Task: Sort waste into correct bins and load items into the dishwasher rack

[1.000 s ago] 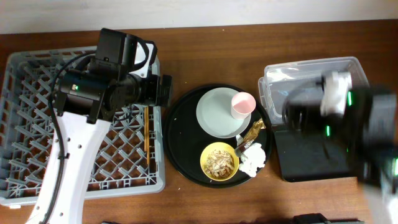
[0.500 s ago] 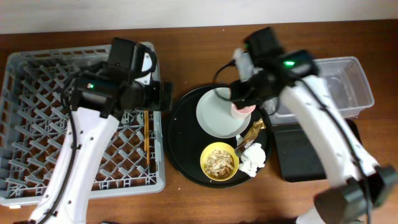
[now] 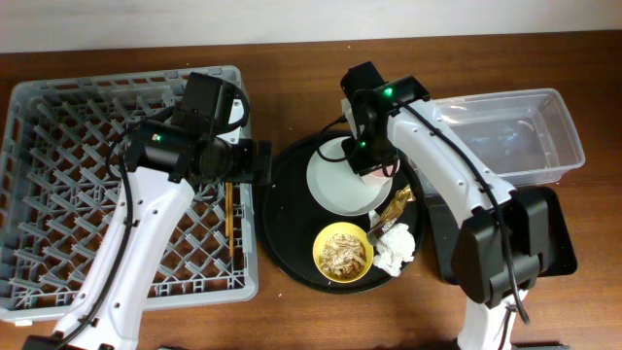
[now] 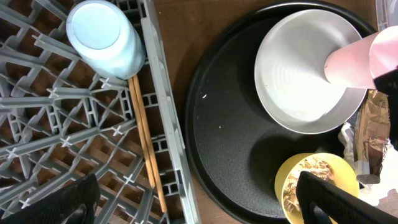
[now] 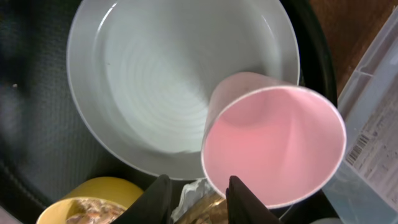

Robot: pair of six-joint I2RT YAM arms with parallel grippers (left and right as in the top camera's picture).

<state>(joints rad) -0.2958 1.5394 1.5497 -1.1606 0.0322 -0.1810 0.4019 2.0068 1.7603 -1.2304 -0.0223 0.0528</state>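
1. Left gripper [image 4: 199, 205] hung over the right edge of the dishwasher rack [image 3: 58, 117]. Its fingers [image 4: 62, 202] were spread wide with nothing between them.
2. Right gripper [image 5: 199, 202] was low over the pink cup [image 5: 273, 146]. One finger [image 5: 242, 199] was in front of the cup's mouth and the other was outside the rim. A gap showed between them, so the claw was apart and not clamped on the cup. Could not tell if either finger touched the rim.
3. Pink cup sat at the right edge of the plate [image 5: 168, 81], mouth toward the wrist camera.
4. Plate lay on the round black tray [image 3: 282, 224], toward its far side.
5. Yellow bowl [image 3: 342, 251] with tan food scraps [image 3: 344, 249] was on the same tray, near side.
6. Wrapper [image 3: 394, 207] and crumpled napkin [image 3: 394, 248] lay just right of the bowl, at the tray's right rim.
7. Blue cup [image 4: 106, 37] stood upside down in the rack, by its right wall.
8. Chopsticks [image 4: 146, 143] lay flat in the rack along that wall, one end by the blue cup.
9. Clear tub [image 3: 544, 136] sat far right, with the black bin tray [image 3: 549, 233] in front of it.
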